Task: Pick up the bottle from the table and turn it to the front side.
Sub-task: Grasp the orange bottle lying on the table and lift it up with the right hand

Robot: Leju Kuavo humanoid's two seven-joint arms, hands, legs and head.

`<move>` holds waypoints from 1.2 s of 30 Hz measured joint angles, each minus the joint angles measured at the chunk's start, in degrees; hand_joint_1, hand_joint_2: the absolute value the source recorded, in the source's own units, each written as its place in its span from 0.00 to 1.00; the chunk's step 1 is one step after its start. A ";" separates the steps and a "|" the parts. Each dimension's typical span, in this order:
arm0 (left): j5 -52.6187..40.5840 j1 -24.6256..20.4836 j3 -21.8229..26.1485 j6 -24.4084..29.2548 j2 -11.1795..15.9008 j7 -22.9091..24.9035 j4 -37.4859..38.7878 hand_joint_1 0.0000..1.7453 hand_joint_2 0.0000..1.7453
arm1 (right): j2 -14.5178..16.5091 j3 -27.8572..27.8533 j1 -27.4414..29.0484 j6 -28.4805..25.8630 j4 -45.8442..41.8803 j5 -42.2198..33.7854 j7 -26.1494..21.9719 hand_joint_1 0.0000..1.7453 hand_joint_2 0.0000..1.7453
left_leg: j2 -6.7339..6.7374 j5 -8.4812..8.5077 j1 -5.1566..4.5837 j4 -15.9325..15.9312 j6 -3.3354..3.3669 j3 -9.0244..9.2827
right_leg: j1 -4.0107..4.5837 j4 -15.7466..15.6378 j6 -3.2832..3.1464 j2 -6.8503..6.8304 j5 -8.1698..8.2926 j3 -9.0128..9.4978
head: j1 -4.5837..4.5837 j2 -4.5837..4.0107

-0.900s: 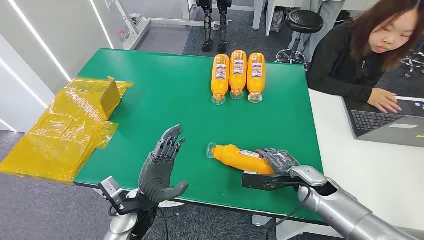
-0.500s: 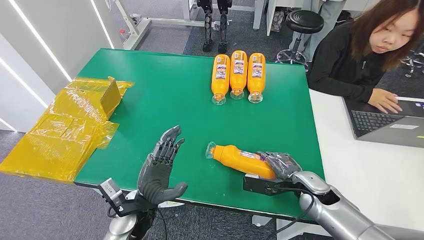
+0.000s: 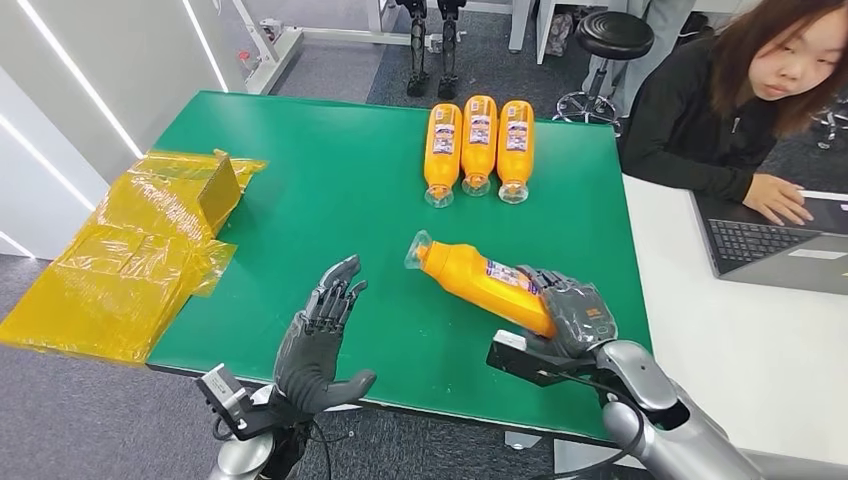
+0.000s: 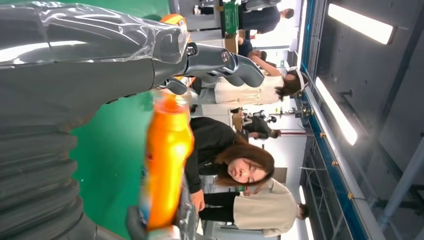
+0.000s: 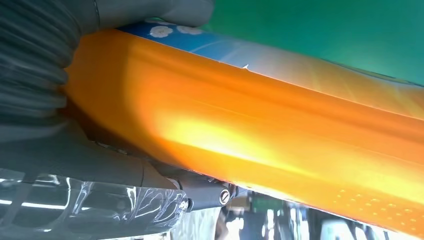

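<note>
orange bottle (image 3: 480, 281): lower centre-right of frame, raised off the green surface (image 3: 300, 180), cap end tilted up-left; right hand (image 3: 570, 315) fingers clamped round its base for turning. left hand (image 3: 318, 340): fingers apart, holding nothing, ready to assist.

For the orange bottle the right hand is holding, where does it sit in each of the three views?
Head view: the held bottle lies slantwise at centre-right, base in the right hand, cap toward the left hand.
Left wrist view: bottle low and centre-left, blurred.
Right wrist view: bottle body spans the picture.
Shared landmark: green table.
</note>
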 joint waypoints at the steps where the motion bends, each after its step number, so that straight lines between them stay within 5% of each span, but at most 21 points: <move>1: -0.12 0.01 0.00 0.10 -0.07 0.05 -0.09 0.00 1.00 | 0.00 -0.73 1.06 -1.04 -1.14 0.34 -0.15 1.00 1.00 | -0.03 0.00 0.00 0.00 0.00 -0.05 | 0.00 0.00 0.01 -0.04 -0.01 -0.04 | -0.01 0.00; 11: -0.37 -0.17 0.01 -1.39 -0.29 0.35 -0.39 0.00 1.00 | 0.09 -6.85 19.11 -13.46 -13.12 5.00 -3.02 1.00 1.00 | -0.18 -0.05 0.00 -0.01 0.02 -0.33 | 0.00 -0.02 0.06 -0.20 -0.10 -0.28 | 0.01 0.00; 17: 3.60 -1.50 -0.04 -5.24 -0.95 0.73 1.13 0.00 1.00 | 4.68 -6.40 28.06 -22.97 -15.95 14.35 -6.02 1.00 1.00 | -0.10 -0.05 0.00 -0.05 0.01 -0.35 | 0.00 0.00 0.04 -0.15 -0.12 -0.32 | -0.01 0.00; 26: 10.89 -4.03 -1.28 -12.91 -2.79 4.43 4.02 0.00 1.00 | 14.40 -2.76 28.14 -23.61 -14.52 18.26 -4.23 1.00 1.00 | -0.07 0.04 0.01 -0.05 -0.07 -0.32 | 0.00 0.04 0.00 -0.14 -0.08 -0.32 | 0.00 0.00; 36: 15.42 -5.91 -5.15 -18.46 -3.39 6.33 5.98 0.00 1.00 | 15.79 -2.06 29.42 -24.87 -14.20 18.93 -3.22 1.00 1.00 | -0.07 0.00 -0.04 -0.03 -0.01 -0.34 | -0.03 0.00 0.02 -0.14 -0.09 -0.33 | 0.00 0.00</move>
